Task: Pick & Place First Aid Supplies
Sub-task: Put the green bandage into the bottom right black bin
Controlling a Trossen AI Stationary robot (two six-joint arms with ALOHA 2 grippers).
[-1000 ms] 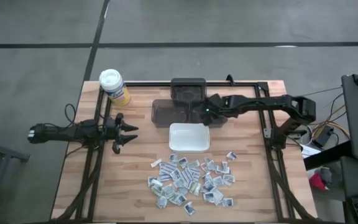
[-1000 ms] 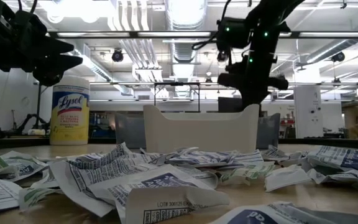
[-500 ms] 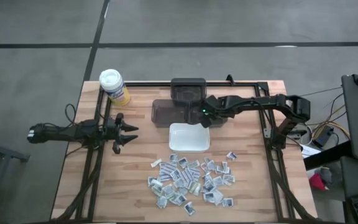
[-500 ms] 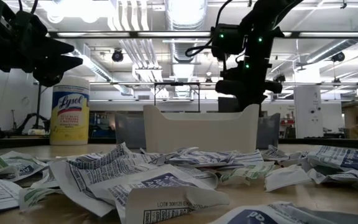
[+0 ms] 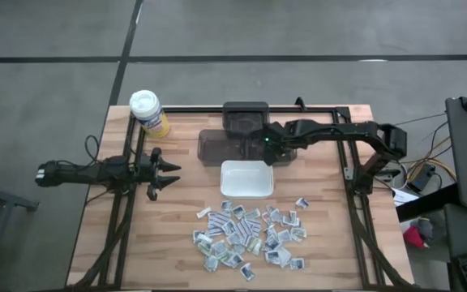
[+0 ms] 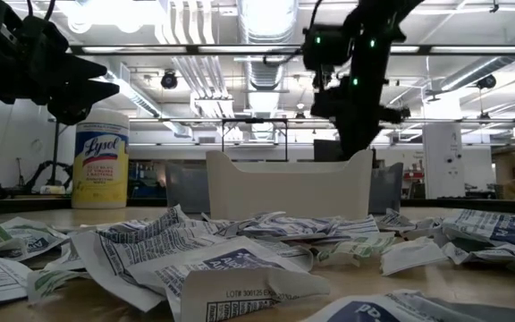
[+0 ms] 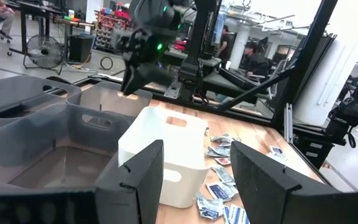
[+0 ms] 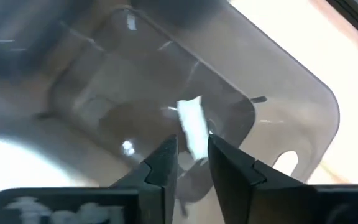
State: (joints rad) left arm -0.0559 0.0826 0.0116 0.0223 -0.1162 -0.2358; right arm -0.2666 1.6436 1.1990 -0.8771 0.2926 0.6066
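The first aid supplies (image 5: pixel 250 235) lie as a heap of small flat packets on the near part of the table, large in the low view's foreground (image 6: pixel 240 259). My right gripper (image 5: pixel 266 150) points steeply down over the grey bin (image 8: pixel 278 81), its fingers apart (image 8: pixel 192 158). One white packet (image 8: pixel 190 124) shows blurred between and just past the fingertips, above the bin's floor. My left gripper (image 5: pixel 169 174) waits level at the table's left, open (image 7: pixel 194 168) with nothing between its fingers. My right gripper has its two fingers on either side of the white packet's near end (image 8: pixel 194 149), coming from above over the bin. Whether they touch the packet I cannot tell. The packet is off the bin's floor.
A white tray (image 5: pixel 246 178) stands between the bins and the heap. A second dark bin (image 5: pixel 246 118) sits behind the grey one. A yellow canister (image 5: pixel 148 113) with a white lid stands at the far left corner. Black frame rails (image 5: pixel 355 203) run along both sides.
My right gripper has rolled a little about its own line while staying over the grey bin. The heap, the tray and my left arm have kept still.
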